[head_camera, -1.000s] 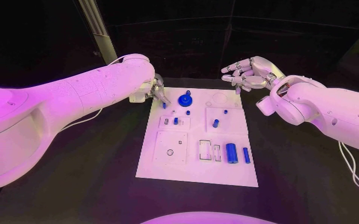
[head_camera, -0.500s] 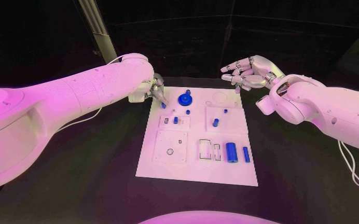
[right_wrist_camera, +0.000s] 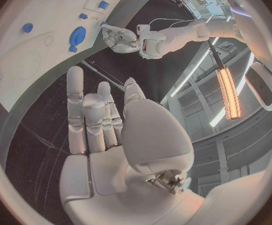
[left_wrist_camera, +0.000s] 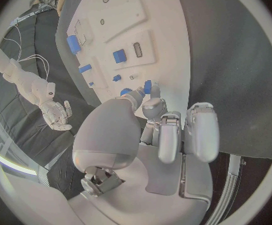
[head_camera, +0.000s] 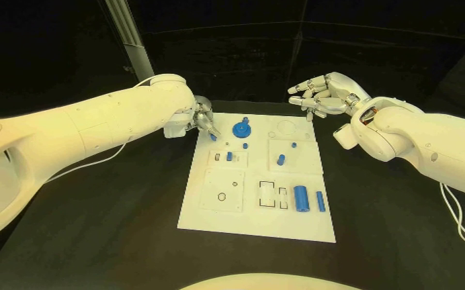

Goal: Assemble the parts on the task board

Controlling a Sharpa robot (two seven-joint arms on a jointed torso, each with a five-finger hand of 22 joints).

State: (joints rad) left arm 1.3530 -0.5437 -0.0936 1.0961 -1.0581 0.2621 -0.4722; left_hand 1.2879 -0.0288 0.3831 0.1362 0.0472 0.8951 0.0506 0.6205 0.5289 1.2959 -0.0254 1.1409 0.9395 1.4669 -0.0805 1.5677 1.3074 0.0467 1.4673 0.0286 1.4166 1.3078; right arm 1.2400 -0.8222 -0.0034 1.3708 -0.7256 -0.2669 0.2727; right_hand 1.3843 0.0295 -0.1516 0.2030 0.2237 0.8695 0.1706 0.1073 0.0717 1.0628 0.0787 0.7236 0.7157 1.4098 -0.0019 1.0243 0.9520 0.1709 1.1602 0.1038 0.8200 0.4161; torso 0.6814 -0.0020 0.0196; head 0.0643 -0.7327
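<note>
The white task board (head_camera: 254, 219) lies mid-table. My left hand (head_camera: 199, 117) hovers at its far left corner, where its fingertips pinch a small blue part (head_camera: 213, 137); the left wrist view shows that part (left_wrist_camera: 147, 87) at the tips of the hand (left_wrist_camera: 167, 130), just above the board (left_wrist_camera: 173, 45). My right hand (head_camera: 324, 95) is raised beyond the far right corner, fingers spread and holding nothing, as the right wrist view (right_wrist_camera: 98, 120) confirms. On the board sit a round blue disc (head_camera: 241, 129), small blue pegs (head_camera: 230, 156), a blue block (head_camera: 280, 160) and a blue cylinder (head_camera: 300, 198).
A thin blue rod (head_camera: 320, 201) lies beside the cylinder near the board's right edge. A slanted metal pole (head_camera: 121, 18) stands behind the left arm. Black table (head_camera: 116, 223) surrounds the board on all sides.
The left arm has risen slightly; its hand stays at the board's far left corner with the blue part. The right hand has not moved.
</note>
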